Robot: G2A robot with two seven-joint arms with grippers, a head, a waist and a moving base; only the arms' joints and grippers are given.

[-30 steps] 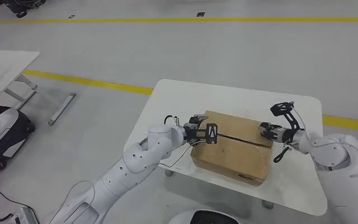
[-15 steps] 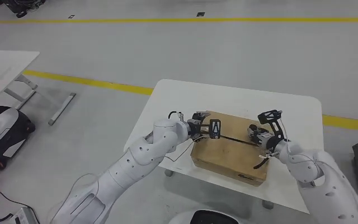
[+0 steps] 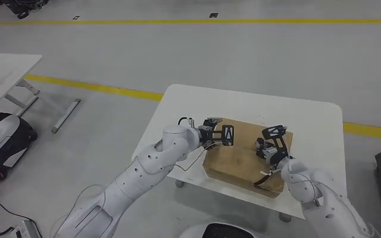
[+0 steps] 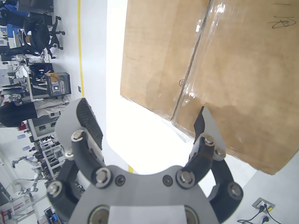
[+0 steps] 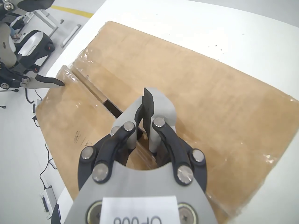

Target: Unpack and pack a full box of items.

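A closed brown cardboard box (image 3: 238,162) lies on the white table (image 3: 238,101); clear tape runs along its top seam. My left gripper (image 3: 221,135) is open at the box's left end. In the left wrist view, one fingertip of the gripper (image 4: 142,108) rests on the box top (image 4: 233,59) and the other hangs over the table. My right gripper (image 3: 262,149) is shut and sits low over the middle of the seam. In the right wrist view the gripper (image 5: 147,99) points along the seam, where a dark slit (image 5: 112,108) gapes in the box (image 5: 198,89). The left gripper (image 5: 50,43) shows beyond it.
The box covers the table's near middle; bare tabletop lies behind it and to the right (image 3: 315,125). A second white table (image 3: 15,68) stands far left, a dark wheeled unit (image 3: 12,140) below it. Yellow lines cross the floor. A power strip (image 5: 48,199) lies on the floor at the near left.
My right arm has moved from the box's right end inward along the seam to the middle. My left gripper has shifted slightly onto the box's left end.
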